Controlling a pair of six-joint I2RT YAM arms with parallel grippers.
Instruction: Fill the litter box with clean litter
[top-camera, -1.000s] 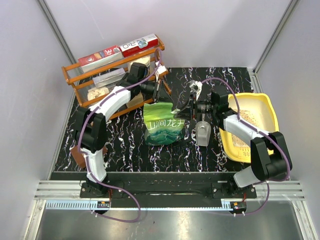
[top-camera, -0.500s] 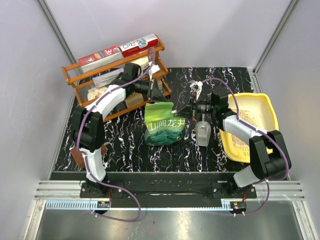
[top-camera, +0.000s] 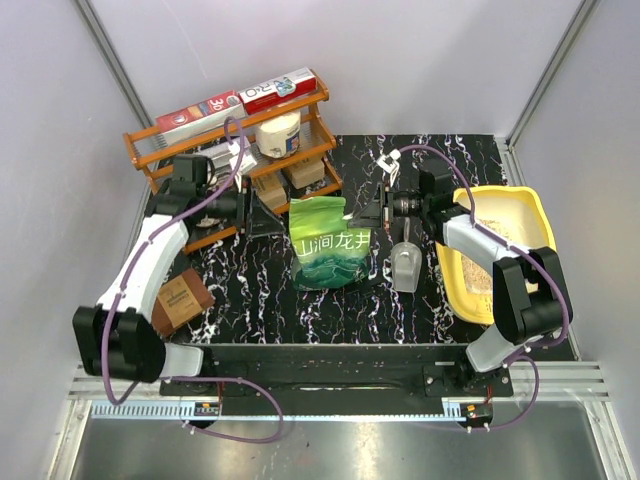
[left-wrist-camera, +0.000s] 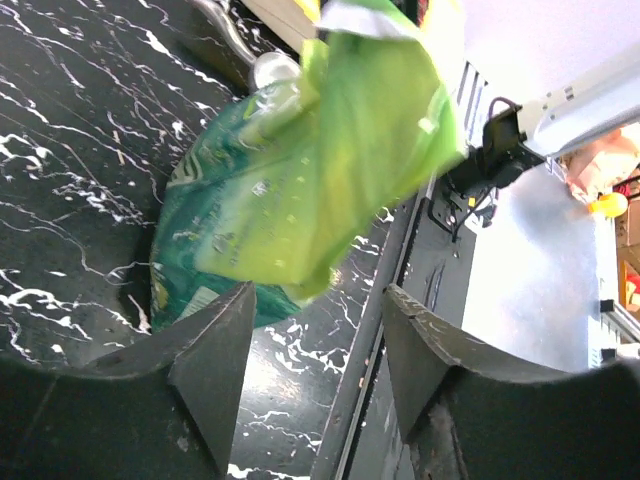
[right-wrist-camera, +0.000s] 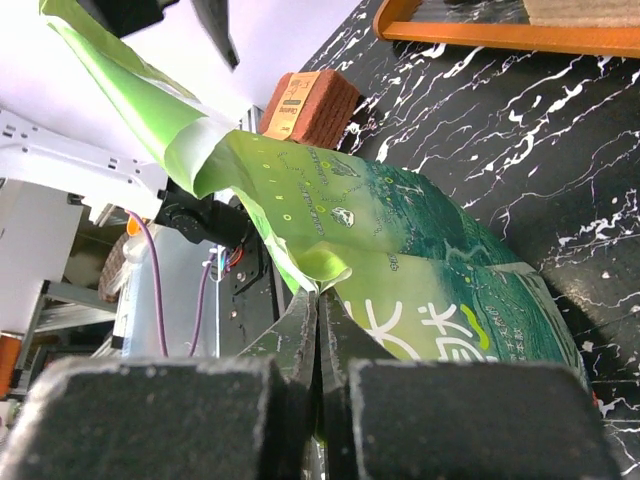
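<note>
The green pouch of clean litter (top-camera: 330, 245) stands upright mid-table, its top open and floppy. My right gripper (top-camera: 372, 212) is shut on the pouch's upper right edge; in the right wrist view its jaws (right-wrist-camera: 322, 300) pinch a fold of the green pouch (right-wrist-camera: 420, 270). My left gripper (top-camera: 270, 217) hangs open just left of the pouch and apart from it. Nothing lies between its fingers (left-wrist-camera: 215, 370), and the pouch (left-wrist-camera: 300, 180) is ahead of them. The yellow litter box (top-camera: 530, 215) lies at the right with pale granules of litter (top-camera: 498, 235) in it.
A grey scoop (top-camera: 405, 265) lies between the pouch and the litter box. The orange wire rack (top-camera: 235, 150) with boxes and a jar stands at the back left. A brown box (top-camera: 181, 300) lies at the front left, also seen from the right wrist (right-wrist-camera: 310, 105).
My left gripper has let go of the pouch's top, opened and pulled back to the left. My right gripper has closed on the pouch's right edge.
</note>
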